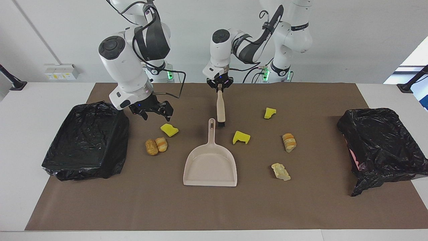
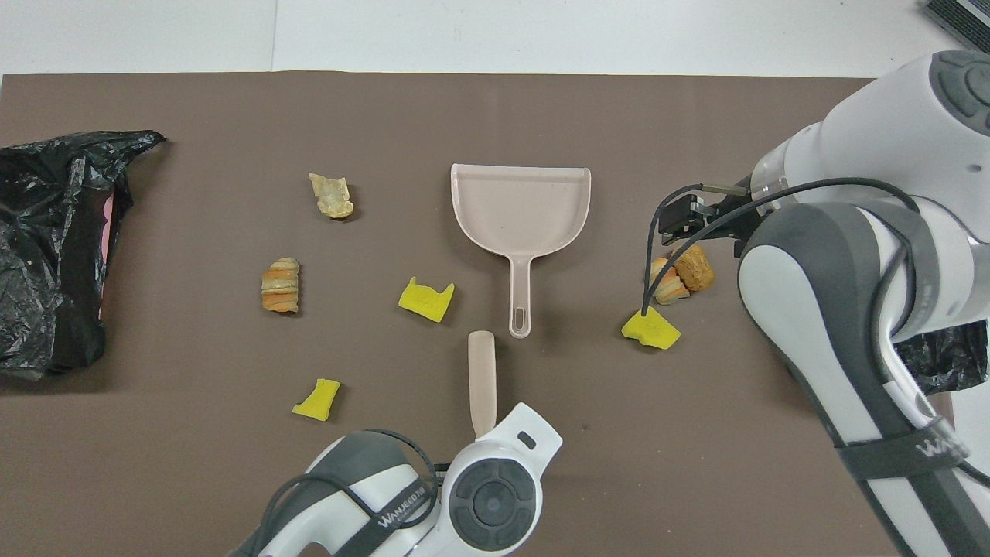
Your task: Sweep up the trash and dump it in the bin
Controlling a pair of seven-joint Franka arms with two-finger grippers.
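Clamping the brush point(image 1: 220, 107) by its upper end, the left gripper point(image 1: 219, 84) hangs it lengthwise toward the dustpan point(image 1: 210, 164), bristles down beside the handle. The right gripper point(image 1: 154, 111), jaws apart, hovers near the yellow sponge piece point(image 1: 169, 130). Trash point(image 1: 289, 142) lies scattered on the mat point(image 1: 214, 207) either side of the dustpan.

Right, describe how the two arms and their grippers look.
Both arms have glossy white shells with dark grey joint caps and bands, black cables looping alongside, and grey lettering on a band. The left gripper and right gripper are black; green lights glow at the bases.
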